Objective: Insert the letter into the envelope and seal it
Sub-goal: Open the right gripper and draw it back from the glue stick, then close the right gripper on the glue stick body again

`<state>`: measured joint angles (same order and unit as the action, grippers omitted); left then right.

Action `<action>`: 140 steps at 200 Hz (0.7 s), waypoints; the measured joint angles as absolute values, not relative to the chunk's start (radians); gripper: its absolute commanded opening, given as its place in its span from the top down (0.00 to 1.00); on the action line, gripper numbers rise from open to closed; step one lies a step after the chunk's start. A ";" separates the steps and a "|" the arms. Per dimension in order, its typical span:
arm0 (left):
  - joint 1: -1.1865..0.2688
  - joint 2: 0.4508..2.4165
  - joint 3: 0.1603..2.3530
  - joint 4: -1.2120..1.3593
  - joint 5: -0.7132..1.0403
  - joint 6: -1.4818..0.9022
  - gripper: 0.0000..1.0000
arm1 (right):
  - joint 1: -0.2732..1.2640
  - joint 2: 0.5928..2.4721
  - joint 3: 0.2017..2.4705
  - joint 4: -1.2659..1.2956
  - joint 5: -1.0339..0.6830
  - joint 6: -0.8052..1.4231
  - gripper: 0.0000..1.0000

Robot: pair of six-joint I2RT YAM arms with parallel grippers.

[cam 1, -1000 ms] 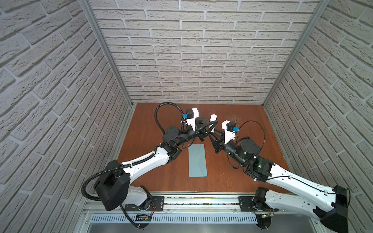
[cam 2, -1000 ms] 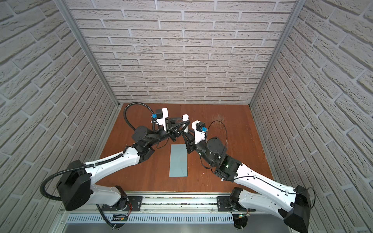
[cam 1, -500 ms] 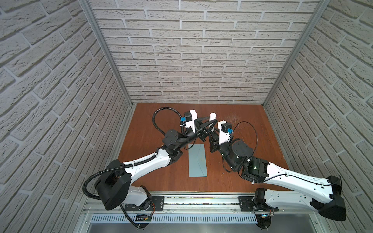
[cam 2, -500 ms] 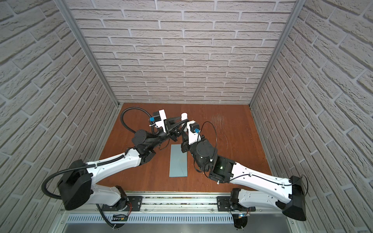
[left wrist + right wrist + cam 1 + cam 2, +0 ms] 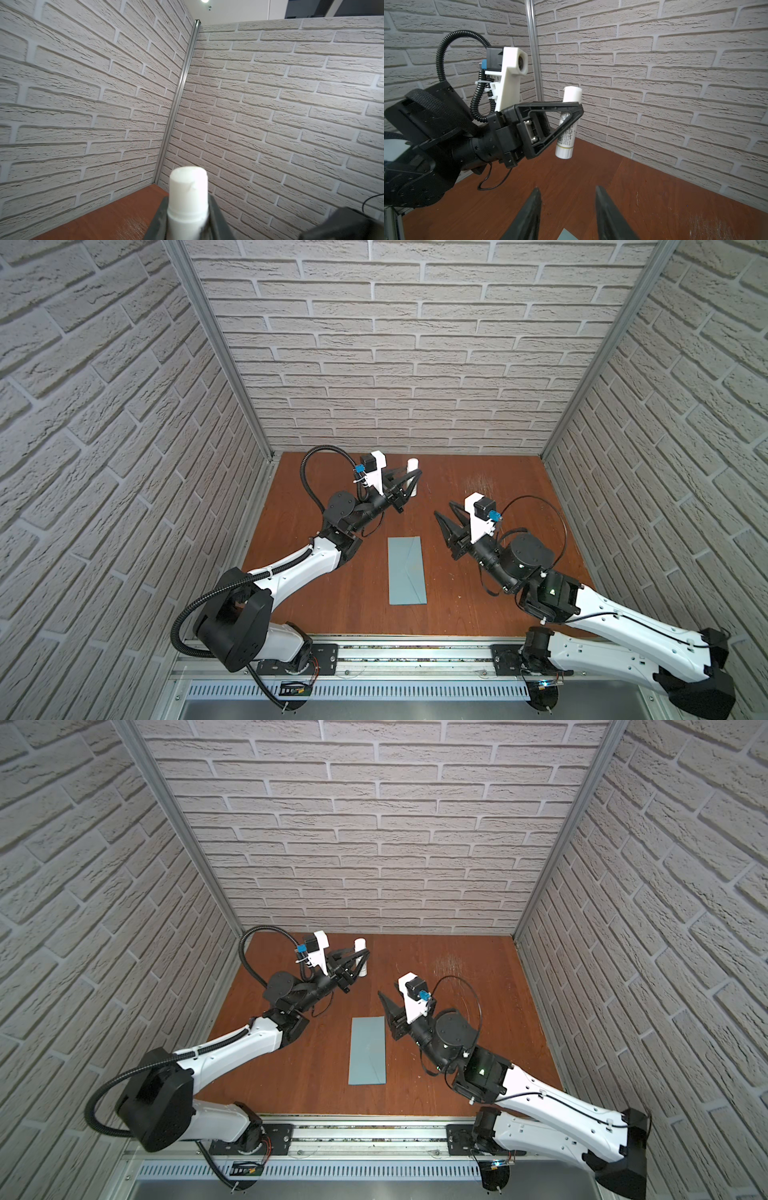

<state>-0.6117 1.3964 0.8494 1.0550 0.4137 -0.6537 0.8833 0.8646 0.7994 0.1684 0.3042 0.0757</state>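
Left fingers [image 5: 550, 105] clamp the white stick [image 5: 572, 94], covering its middle.

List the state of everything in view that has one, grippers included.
envelope: lying flat on the table, flap folded down; cannot tell whether it is glued.
letter: not in view.
glue stick: off the table, roughly upright, clamped between the fingers.
left gripper: shut on the glue stick.
right gripper: open, empty, above the table beside the envelope's far end.
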 measured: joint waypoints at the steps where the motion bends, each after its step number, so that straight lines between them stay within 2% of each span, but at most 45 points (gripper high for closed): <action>1: -0.610 1.398 0.850 1.059 0.417 -0.654 1.00 | 0.876 0.865 0.799 0.168 0.293 0.079 0.56; 34: -0.576 1.480 0.894 1.205 0.554 -0.860 1.00 | 0.725 0.907 0.790 0.184 0.007 0.141 0.56; 70: -0.582 1.543 0.945 1.265 0.675 -0.999 1.00 | 0.598 0.994 0.776 0.310 -0.271 0.249 0.54; 140: -0.607 1.554 0.969 1.310 0.754 -1.068 1.00 | 0.505 1.119 0.769 0.572 -0.537 0.416 0.54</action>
